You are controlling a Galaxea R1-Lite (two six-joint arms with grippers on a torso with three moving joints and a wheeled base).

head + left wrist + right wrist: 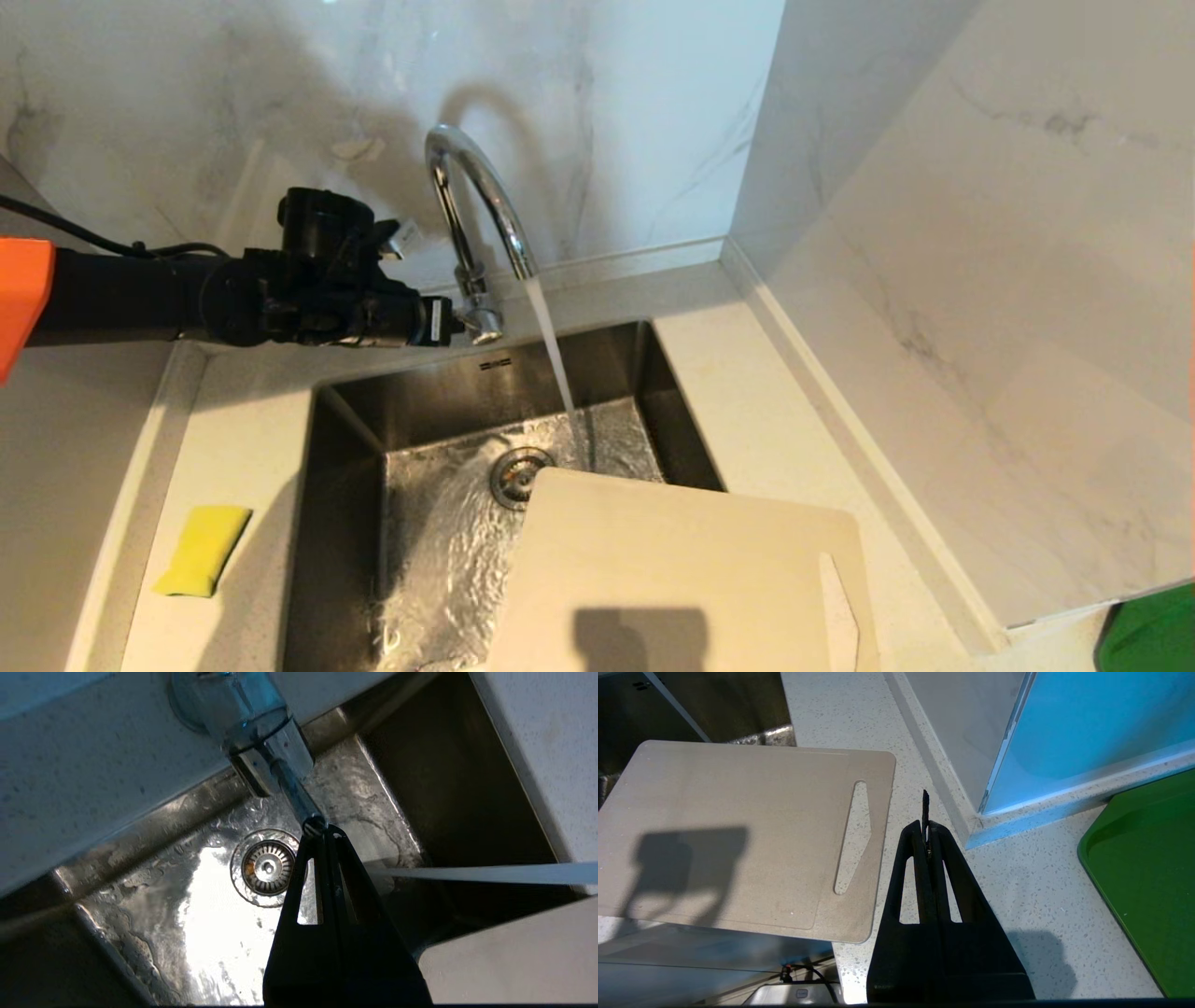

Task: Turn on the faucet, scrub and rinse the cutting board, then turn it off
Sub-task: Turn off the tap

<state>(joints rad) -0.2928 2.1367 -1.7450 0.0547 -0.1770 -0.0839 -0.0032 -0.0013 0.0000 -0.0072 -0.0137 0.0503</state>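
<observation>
Marble-walled worktop (747,392), my left gripper (322,833) pressed together at faucet (476,215) lever, water running, cutting board (672,569) overhanging sink (345,448), sponge (201,549) left, my right gripper (925,833) closed beside board.

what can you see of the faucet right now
The faucet is a tall chrome gooseneck with a high arched spout, standing upright on the counter behind the sink. It is on: water pours from the spout into the sink near the drain, just beyond the cutting board. A thin lever sticks out at its base, and the shut left gripper has its tips at that lever's end.
</observation>
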